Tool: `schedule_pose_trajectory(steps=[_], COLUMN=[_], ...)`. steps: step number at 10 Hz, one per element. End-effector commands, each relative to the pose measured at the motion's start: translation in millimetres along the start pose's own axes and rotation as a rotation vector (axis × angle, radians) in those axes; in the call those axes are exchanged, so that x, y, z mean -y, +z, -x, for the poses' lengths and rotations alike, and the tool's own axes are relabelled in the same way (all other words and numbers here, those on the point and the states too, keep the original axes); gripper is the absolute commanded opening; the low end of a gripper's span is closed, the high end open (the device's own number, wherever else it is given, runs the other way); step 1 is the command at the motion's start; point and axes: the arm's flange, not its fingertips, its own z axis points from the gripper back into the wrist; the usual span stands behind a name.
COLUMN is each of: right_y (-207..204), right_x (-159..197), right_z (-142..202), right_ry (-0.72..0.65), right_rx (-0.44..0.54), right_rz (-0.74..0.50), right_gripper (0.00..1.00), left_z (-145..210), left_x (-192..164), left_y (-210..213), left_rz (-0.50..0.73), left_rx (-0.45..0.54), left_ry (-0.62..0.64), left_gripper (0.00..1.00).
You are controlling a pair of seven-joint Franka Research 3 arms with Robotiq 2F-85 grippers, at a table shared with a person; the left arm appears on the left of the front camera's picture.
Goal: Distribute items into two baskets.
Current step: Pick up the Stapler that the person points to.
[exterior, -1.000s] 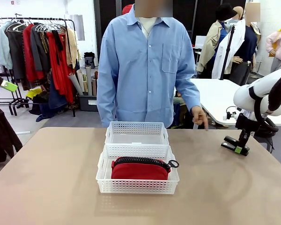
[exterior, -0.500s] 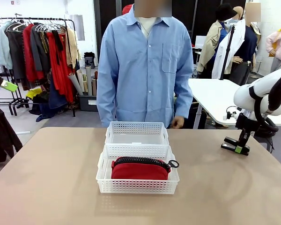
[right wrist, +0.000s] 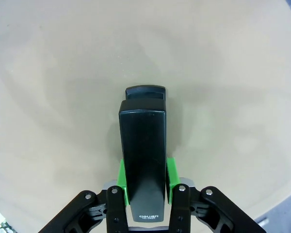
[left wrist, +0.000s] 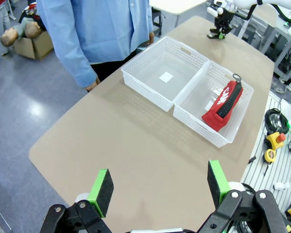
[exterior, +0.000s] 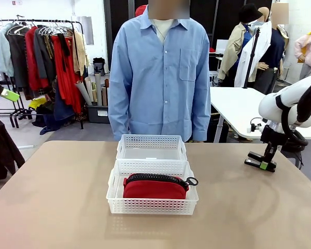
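Note:
Two white perforated baskets stand end to end at mid-table. The near basket [exterior: 153, 206] [left wrist: 203, 132] holds the red pouch [exterior: 154, 189] [left wrist: 223, 104] with its black zipper up. The far basket [exterior: 151, 140] [left wrist: 145, 92] holds nothing. At the table's right side my right gripper [exterior: 263, 164] [right wrist: 145, 177] is shut on the small black stapler [exterior: 258, 158] [right wrist: 143, 145], its green pads on both flanks, low over the tabletop. My left gripper [left wrist: 157, 182] hangs open high above the table's left end; one of its green pads [exterior: 10, 95] shows at the picture's left edge.
A person in a blue shirt [exterior: 160, 72] stands at the far edge behind the baskets, a hand [left wrist: 92, 86] hanging at the table's edge. Bare tan tabletop [exterior: 57, 197] lies left and right of the baskets. A clothes rack and another table stand beyond.
The person's hand at the far right edge of the table has drawn back to the side. My right gripper has finished closing on the stapler. Both arms stay in place.

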Motion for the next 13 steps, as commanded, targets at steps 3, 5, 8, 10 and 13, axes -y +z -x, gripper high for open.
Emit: schedule_pose_trajectory(steps=[3, 5, 8, 10, 13], right_y=[68.2, 107.5, 171.7, 205.5, 232.2], right_x=[-28.6, -50.3, -93.8, -120.4, -145.7], right_z=[-14.5, -20.9, -27.4, -25.0, -19.3], right_ry=[-0.007, 0.019, 0.126, 0.182, 0.197], right_rx=[0.036, -0.007, 0.025, 0.021, 0.012], right_rz=[-0.05, -0.042, -0.055, -0.036, -0.054], right_gripper=[0.23, 0.23, 0.23, 0.23, 0.23], left_z=[0.0, 0.0, 0.0, 0.0, 0.0], left_x=[0.5, 0.5, 0.5, 0.5, 0.5], left_y=[0.7, 0.7, 0.7, 0.7, 0.7], left_rz=[0.011, 0.011, 0.011, 0.011, 0.011], left_rx=[0.022, 0.022, 0.022, 0.022, 0.022], left_ry=[-0.005, -0.005, -0.005, -0.005, -0.005], left_gripper=[1.0, 1.0, 1.0, 1.0, 1.0])
